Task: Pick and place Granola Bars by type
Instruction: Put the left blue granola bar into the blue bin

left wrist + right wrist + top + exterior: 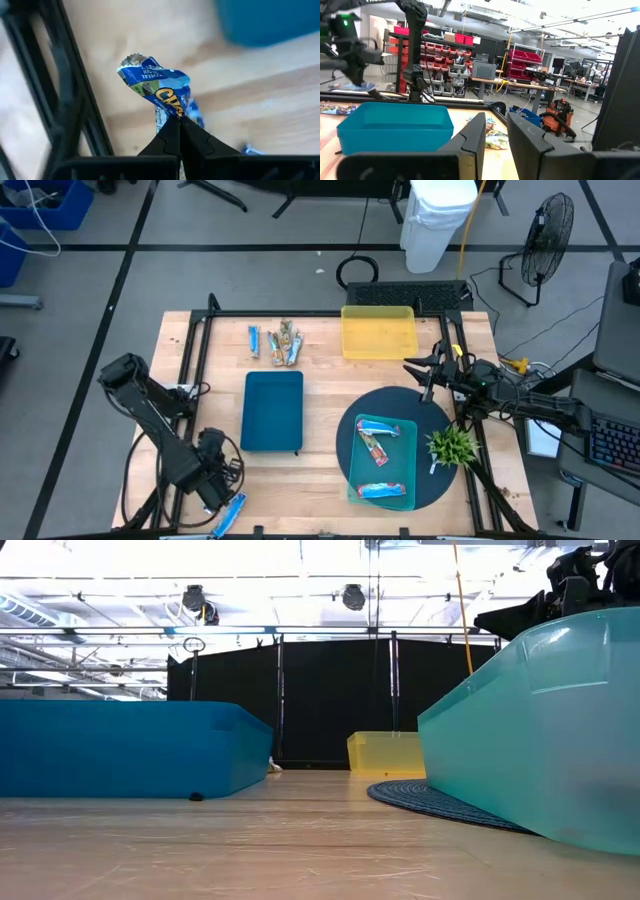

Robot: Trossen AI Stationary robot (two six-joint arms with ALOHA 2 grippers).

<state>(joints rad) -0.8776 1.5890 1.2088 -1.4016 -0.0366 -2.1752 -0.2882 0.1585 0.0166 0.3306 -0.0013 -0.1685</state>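
My left gripper (218, 502) is at the table's near left corner, shut on a shiny blue granola bar (229, 515), which also shows in the left wrist view (157, 90). Several more bars, blue and mottled, lie in a loose pile (276, 342) on the wood at the far side. A teal tray (405, 480) on a dark round mat (345, 435) holds a mottled bar (375, 448) and two blue bars (380, 491). My right gripper (428, 372) is open and empty above the mat's far right rim; its fingers show in the right wrist view (495, 137). My left gripper pinches the blue bar between its two shut fingers (167, 137) at one end of the wrapper (172, 111). The rest of the bar sticks out beyond the fingertips, its crimped far end (131, 61) free. The bar looks held above the wood.
A dark blue tray (272, 410) stands at the table's middle and a yellow tray (379, 332) at the far side. A small green plant (450, 446) stands at the mat's right rim. A black metal frame (195, 350) runs along the table's edges.
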